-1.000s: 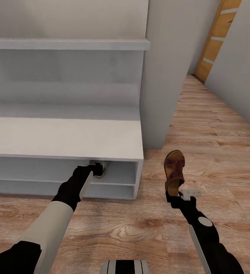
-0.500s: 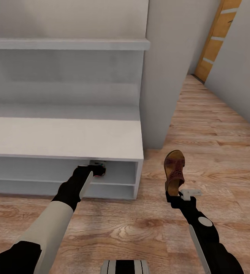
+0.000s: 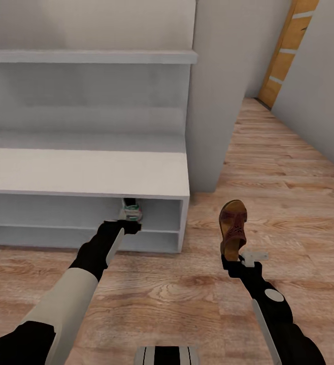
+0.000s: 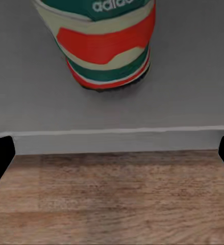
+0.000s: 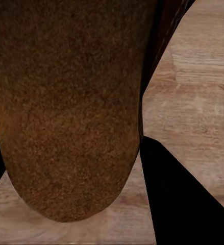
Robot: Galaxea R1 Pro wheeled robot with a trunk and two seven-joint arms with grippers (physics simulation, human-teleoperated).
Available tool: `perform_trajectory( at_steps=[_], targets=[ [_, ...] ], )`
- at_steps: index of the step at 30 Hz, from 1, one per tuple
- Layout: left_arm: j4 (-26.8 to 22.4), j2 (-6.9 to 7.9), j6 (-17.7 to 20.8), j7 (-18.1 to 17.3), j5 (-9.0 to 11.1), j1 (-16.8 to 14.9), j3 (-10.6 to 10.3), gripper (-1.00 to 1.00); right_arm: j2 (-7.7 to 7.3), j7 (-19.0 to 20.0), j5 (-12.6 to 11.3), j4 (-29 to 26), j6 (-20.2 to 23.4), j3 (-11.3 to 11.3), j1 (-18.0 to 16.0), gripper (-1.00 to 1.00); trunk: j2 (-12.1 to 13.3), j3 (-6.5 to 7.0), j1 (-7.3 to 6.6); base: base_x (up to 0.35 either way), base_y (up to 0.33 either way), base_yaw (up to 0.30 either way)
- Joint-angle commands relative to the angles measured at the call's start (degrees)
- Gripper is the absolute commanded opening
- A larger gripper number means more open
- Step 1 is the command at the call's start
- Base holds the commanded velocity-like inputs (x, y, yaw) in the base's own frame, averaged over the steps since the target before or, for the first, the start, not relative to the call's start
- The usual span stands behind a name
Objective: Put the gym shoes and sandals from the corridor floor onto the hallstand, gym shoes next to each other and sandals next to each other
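Now one gym shoe [image 3: 131, 209] sits on the hallstand [image 3: 86, 172] upper shelf near its right end; the left claw [image 3: 131, 227], spread, hangs before it. Right claw [image 3: 231, 259] pinches a sandal [image 3: 233, 228] above the corridor floor [image 3: 187, 294].

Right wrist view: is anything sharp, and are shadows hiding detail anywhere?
Right wrist view: the sandal looms close, soft and grainy. Left wrist view: the gym shoe is slightly blurred. Head view: the hallstand shades the shoe on its shelf.
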Motion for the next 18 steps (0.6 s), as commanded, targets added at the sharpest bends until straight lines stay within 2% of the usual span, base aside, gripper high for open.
perform_trajectory(
  at_steps=[1, 13, 18],
  targets=[
    [0.00, 0.01, 0.00, -0.02, 0.00, 0.00, 0.01, 1.00, 0.00, -0.04, -0.18, -0.01, 0.00, 0.00, 0.00, -1.00, 0.00, 0.00, 0.00, -0.334, 0.000, 0.000],
    [-0.08, 0.00, 0.00, -0.08, 0.00, 0.07, 0.02, 1.00, 0.02, -0.04, -0.18, -0.02, 0.00, 0.08, 0.00, -1.00, 0.00, 0.00, 0.00, -0.336, 0.000, 0.000],
    [-0.31, 0.05, 0.00, -0.10, 0.00, 1.17, -0.01, 1.00, 0.11, -0.04, -0.05, -0.02, 0.00, 0.14, 0.00, -1.00, 0.00, 0.00, 0.00, -0.163, 0.000, 0.000]
  ],
)
